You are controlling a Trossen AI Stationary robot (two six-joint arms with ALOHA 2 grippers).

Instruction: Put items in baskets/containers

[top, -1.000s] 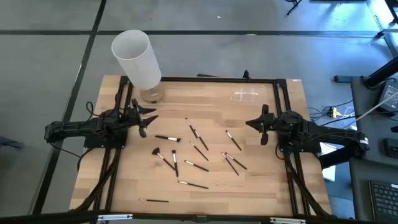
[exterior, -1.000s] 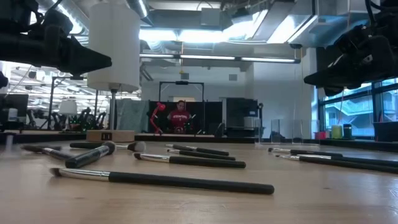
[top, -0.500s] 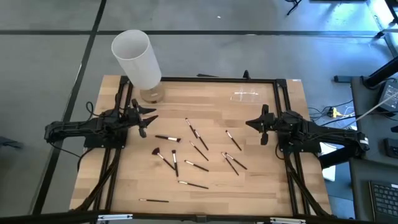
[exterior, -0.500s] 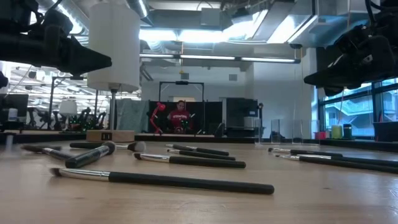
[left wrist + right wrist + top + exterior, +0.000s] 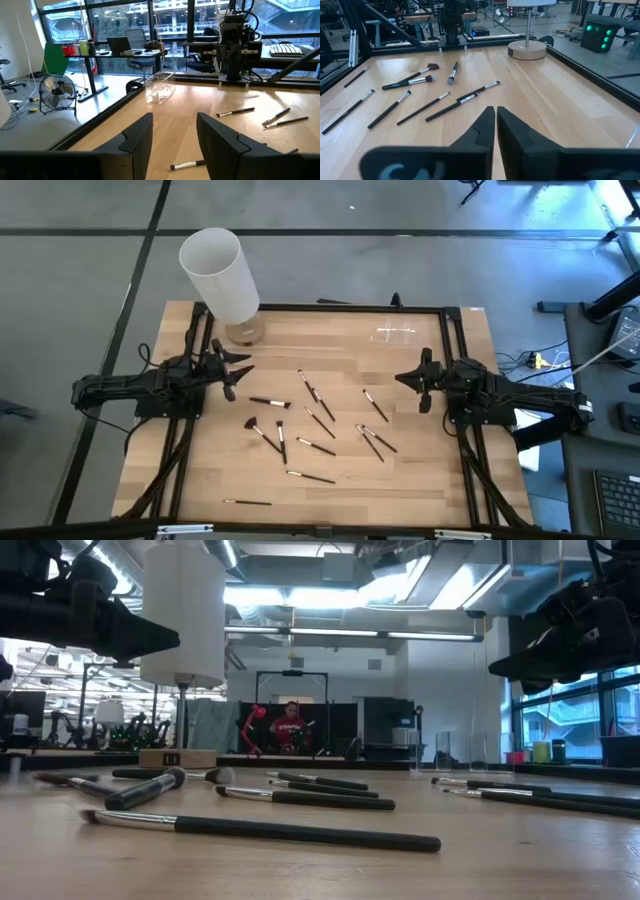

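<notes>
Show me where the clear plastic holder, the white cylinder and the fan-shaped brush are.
clear plastic holder (image 5: 160, 88), left wrist view, on its front wall.
white cylinder (image 5: 222, 280), high view, on its side wall.
fan-shaped brush (image 5: 250, 423), high view, on its bristle tuft.

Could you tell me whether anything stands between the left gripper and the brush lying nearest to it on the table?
Nothing visible does. The left gripper is open above bare wood, and the nearest brush lies just beyond it with open table between.
</notes>
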